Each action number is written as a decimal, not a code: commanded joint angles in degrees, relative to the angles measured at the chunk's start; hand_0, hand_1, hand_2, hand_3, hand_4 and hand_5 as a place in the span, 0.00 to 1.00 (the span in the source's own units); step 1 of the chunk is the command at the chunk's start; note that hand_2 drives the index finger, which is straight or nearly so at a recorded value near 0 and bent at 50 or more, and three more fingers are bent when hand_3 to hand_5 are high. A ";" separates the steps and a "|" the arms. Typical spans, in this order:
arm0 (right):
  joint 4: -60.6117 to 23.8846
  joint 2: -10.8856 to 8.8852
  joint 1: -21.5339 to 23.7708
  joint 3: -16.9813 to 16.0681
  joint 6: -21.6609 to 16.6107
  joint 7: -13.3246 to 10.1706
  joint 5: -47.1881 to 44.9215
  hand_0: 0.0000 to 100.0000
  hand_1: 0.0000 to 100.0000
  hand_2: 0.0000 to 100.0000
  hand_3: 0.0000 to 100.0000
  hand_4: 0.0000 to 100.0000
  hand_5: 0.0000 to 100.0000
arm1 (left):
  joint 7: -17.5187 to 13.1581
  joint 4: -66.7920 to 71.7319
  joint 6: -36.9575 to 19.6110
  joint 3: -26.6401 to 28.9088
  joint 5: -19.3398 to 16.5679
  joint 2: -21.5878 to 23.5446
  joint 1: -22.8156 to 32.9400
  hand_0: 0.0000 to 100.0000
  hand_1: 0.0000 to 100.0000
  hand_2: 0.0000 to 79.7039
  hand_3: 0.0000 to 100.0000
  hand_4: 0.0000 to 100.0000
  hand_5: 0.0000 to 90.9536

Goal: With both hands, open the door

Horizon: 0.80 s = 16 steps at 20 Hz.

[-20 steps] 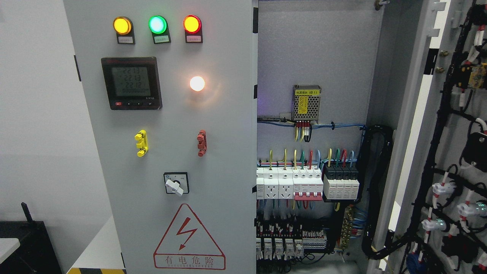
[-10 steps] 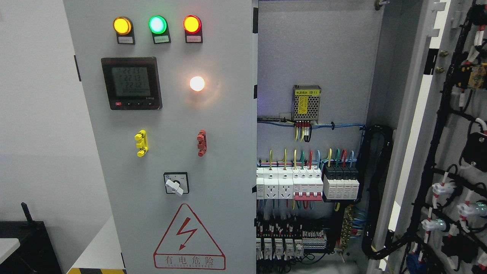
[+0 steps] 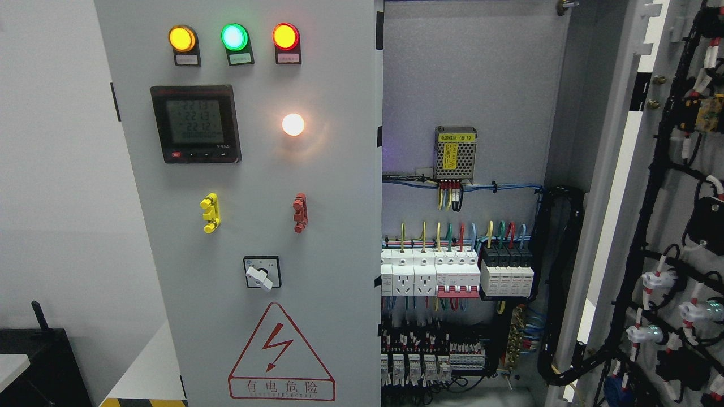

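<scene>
1. Door on the left point(image 3: 249, 226): grey panel, shut, filling the left-centre of the head view. Right door point(image 3: 667, 226) swung wide open at the far right, its inner face showing black cable looms and component backs.
2. No robot hand or arm in view, so the state of the fingers cannot be told, nor how either door lies relative to them.
3. Cabinet interior point(image 3: 469, 85) exposed between the two doors: grey back plate, a small perforated power supply point(image 3: 456, 152) with a yellow label, a row of white breakers point(image 3: 435, 274) with coloured wires above, and rows of terminal blocks point(image 3: 430, 356) lower down.
4. Shut door carries three lit lamps along the top, amber point(image 3: 181, 38), green point(image 3: 234, 37) and red point(image 3: 285, 36); each has a small label below, too small to read.
5. Digital meter point(image 3: 195, 124) with black bezel; display digits read roughly "221" and "2213", lower lines unclear. White lamp point(image 3: 293, 124) glowing to its right.
6. Yellow handle point(image 3: 210, 212) and red handle point(image 3: 299, 212) mid-door; rotary selector switch point(image 3: 261, 273) below.
7. Red warning triangle point(image 3: 281, 350) with lightning bolt, captioned 有电危险.
8. Power supply label reads "(B1)" after Chinese characters I cannot resolve.
9. Room: pale wall point(image 3: 56, 169) at left, dark box point(image 3: 34, 362) at lower left, yellow-black hazard stripe point(image 3: 141, 402) at the bottom edge.
</scene>
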 commanded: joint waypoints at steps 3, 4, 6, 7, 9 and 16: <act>-26.30 -4.43 9.01 2.54 -2.29 0.22 0.00 0.11 0.00 0.00 0.00 0.00 0.00 | -0.02 0.00 0.03 -1.39 -0.35 0.04 0.00 0.00 0.00 0.00 0.00 0.03 0.00; -27.54 -4.43 9.63 2.63 -3.60 0.22 0.00 0.11 0.00 0.00 0.00 0.00 0.00 | -0.02 0.00 0.03 -1.39 -0.35 0.04 0.00 0.00 0.00 0.00 0.00 0.03 0.00; -29.74 -4.61 10.78 2.72 -5.80 0.22 0.00 0.11 0.00 0.00 0.00 0.00 0.00 | -0.02 0.00 0.03 -1.39 -0.35 0.04 0.00 0.00 0.00 0.00 0.00 0.03 0.00; -30.79 -4.61 11.13 2.81 -6.51 0.22 0.00 0.11 0.00 0.00 0.00 0.00 0.00 | -0.02 0.00 0.03 -1.39 -0.35 0.04 0.00 0.00 0.00 0.00 0.00 0.03 0.00; -32.03 -5.48 11.13 3.07 -8.70 0.22 0.00 0.11 0.00 0.00 0.00 0.00 0.00 | -0.02 0.00 0.03 -1.39 -0.35 0.04 0.00 0.00 0.00 0.00 0.00 0.03 0.00; -36.17 -8.65 10.52 7.99 -11.43 0.22 -0.26 0.11 0.00 0.00 0.00 0.00 0.00 | -0.02 0.00 0.03 -1.39 -0.35 -0.05 0.00 0.00 0.00 0.00 0.00 0.03 0.00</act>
